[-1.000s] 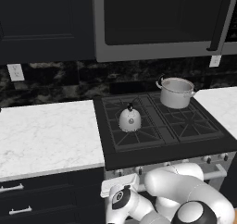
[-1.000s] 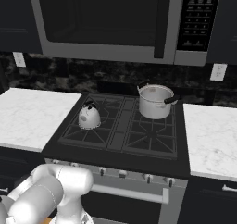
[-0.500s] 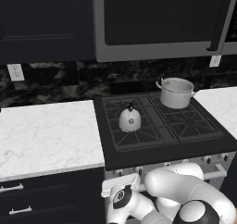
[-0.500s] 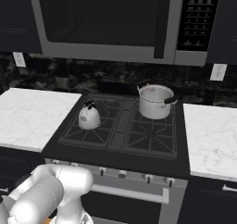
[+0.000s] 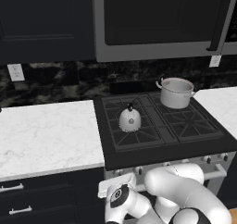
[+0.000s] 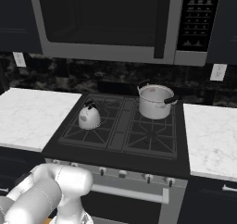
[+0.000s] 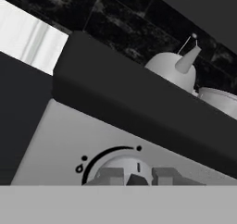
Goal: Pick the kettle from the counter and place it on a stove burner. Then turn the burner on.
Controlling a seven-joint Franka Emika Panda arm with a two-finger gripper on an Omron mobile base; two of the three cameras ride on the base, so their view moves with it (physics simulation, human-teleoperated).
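The wide white marble counter (image 5: 46, 135) with faint grey veins runs along the nine o'clock side of the black gas cooktop (image 5: 159, 126), and a second stretch of it (image 6: 210, 140) lies on the three o'clock side. On the cooktop, the large steel pot (image 6: 155, 100) with side handles stands on the rear grate toward two o'clock. The small dome-shaped silvery-white kettle (image 5: 129, 119) with a black knob on top sits upright on the black cast-iron stove burner (image 5: 134, 130) at the front, toward nine o'clock. Below the cooktop's front edge, the round silver control knob (image 7: 122, 167) sits in the steel panel. The two-finger gripper (image 7: 134, 177) is at that knob, its dark fingertips (image 7: 109, 176) drawn in close on either side, apparently pinching it, though the band at the frame's foot hides much.
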